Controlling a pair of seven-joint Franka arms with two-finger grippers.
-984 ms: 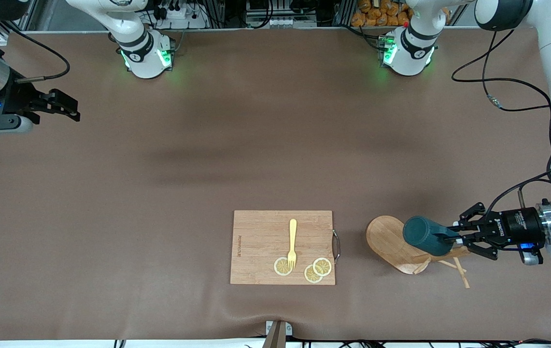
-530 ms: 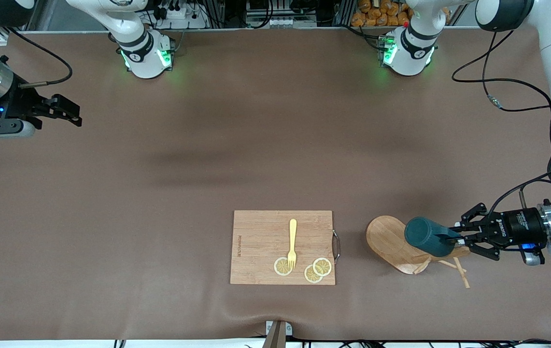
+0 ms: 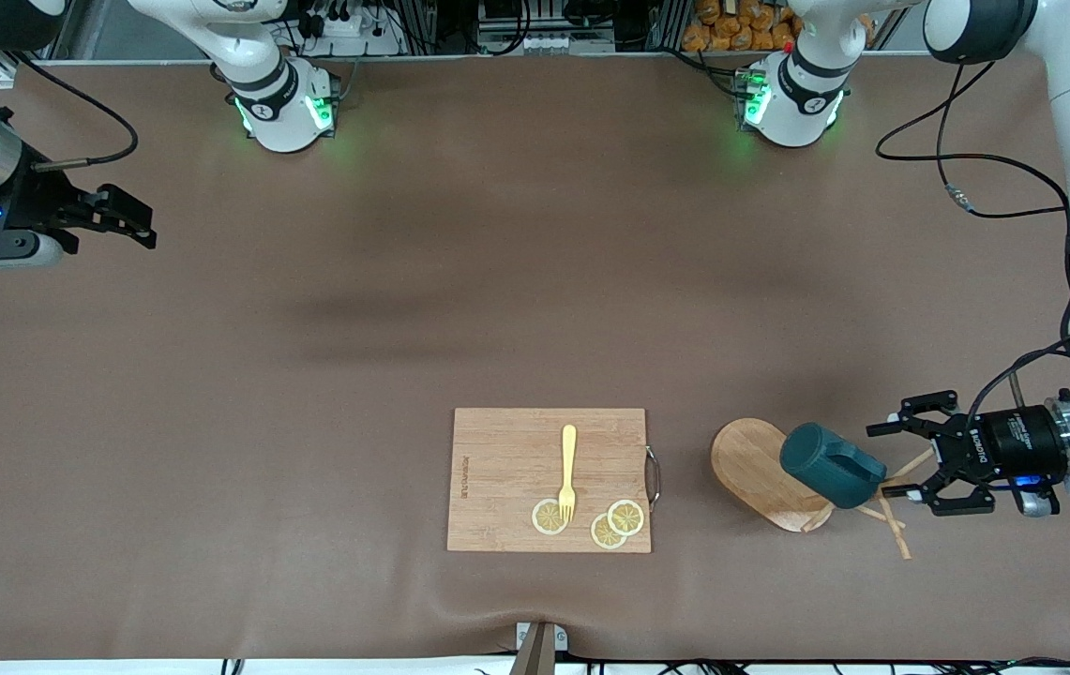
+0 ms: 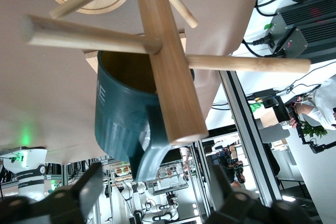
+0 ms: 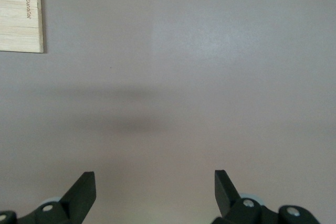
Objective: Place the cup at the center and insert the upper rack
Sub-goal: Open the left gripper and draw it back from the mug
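The right gripper [image 3: 136, 217] is kept waiting over bare table at the right arm's end, wide open and empty. The cup [image 3: 825, 463] is seen hanging on an upper peg of the upright rack [image 3: 760, 469]. Its handle points at the left gripper [image 3: 900, 459], which is open just beside it and holds nothing, so this arm is much nearer.

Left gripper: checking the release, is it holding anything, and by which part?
Nothing. The left gripper is open beside the cup, clear of its handle.

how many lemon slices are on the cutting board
3. All lie on the cutting board at its edge nearest the front camera: one lemon slice under the fork's tines, two overlapping toward the handle end.
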